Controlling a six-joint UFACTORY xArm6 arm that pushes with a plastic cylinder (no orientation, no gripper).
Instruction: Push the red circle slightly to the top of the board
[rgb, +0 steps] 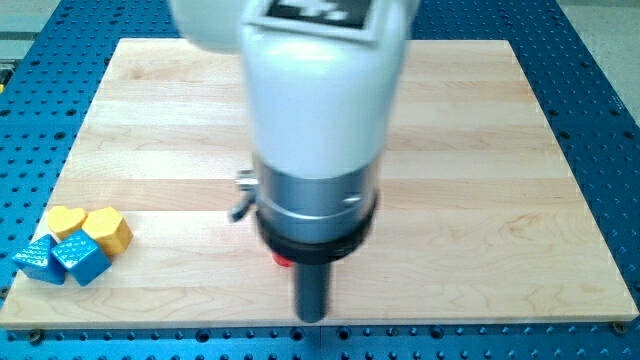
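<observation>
Only a small red sliver of the red circle (283, 262) shows, just left of the dark rod under the arm's black collar; the arm hides the rest. My tip (313, 318) rests on the wooden board (480, 180) near its bottom edge, just below and to the right of that red sliver. Whether the tip touches the red circle cannot be told. The white and silver arm body covers the board's middle.
At the board's bottom left sits a cluster: a yellow heart-shaped block (66, 219), a yellow hexagon block (108, 229), and two blue blocks (80, 257) (36, 258). Blue perforated table (600, 120) surrounds the board.
</observation>
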